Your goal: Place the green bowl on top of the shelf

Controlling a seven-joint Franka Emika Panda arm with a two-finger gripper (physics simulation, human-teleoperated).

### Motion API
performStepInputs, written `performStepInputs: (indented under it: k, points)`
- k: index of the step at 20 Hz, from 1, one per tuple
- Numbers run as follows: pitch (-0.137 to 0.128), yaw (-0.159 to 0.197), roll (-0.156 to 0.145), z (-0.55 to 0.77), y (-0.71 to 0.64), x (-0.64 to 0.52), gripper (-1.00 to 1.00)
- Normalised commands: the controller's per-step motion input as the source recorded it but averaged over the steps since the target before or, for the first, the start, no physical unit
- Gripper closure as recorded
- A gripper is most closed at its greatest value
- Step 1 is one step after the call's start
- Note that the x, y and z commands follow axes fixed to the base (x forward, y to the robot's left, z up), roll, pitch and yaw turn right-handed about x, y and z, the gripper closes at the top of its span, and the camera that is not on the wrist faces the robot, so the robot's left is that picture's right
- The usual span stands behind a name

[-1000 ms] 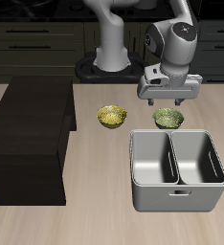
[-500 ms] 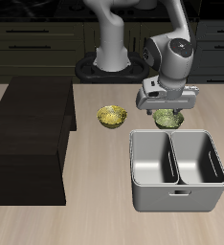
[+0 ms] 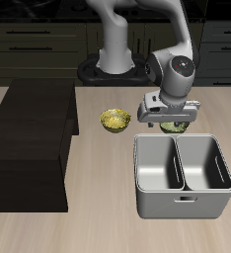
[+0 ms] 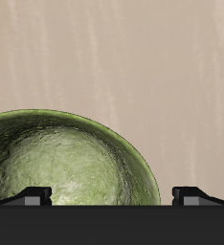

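Behind the grey two-compartment bin [image 3: 184, 174], the end effector [image 3: 169, 123] hung low over the green bowl [image 3: 174, 126], which sat on the worktop [image 3: 98, 229] and was mostly hidden by the arm in the exterior view. The wrist view showed the green bowl [image 4: 66, 163] close beneath, with two fingertips [image 4: 34, 195] set wide apart and nothing between them, so the end effector was spread and the bowl was not yet gripped. By my reading, the step in hand was the reach for the pickup. The next move called for a last short descent so that one finger went inside the rim and one outside, then a closing pinch on the rim before any lift. After that the bowl would have to be carried across, past the yellow-gold bowl [image 3: 114, 121], to the flat top of the shelf [image 3: 34, 124], which stood well apart on the other side of the worktop. Compared with a second earlier, the end effector had come down a good way: it had then been held above the bowl with the bowl plainly visible under it, while now it covered most of the bowl. Neither bowl, nor the bin, nor the shelf had shifted.
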Motion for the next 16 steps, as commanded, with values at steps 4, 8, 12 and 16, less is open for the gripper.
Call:
performStepInputs:
  k: [4, 8, 12, 16]
  points:
    - [0.019, -0.001, 0.003, -0.19, -0.07, -0.04, -1.00]
    - [0.000, 0.008, 0.066, -0.15, -0.01, -0.11, 1.00]
    - [0.014, -0.034, 0.019, 0.00, -0.06, -0.03, 1.00]
    - [-0.022, -0.014, 0.024, 0.13, -0.05, -0.03, 1.00]
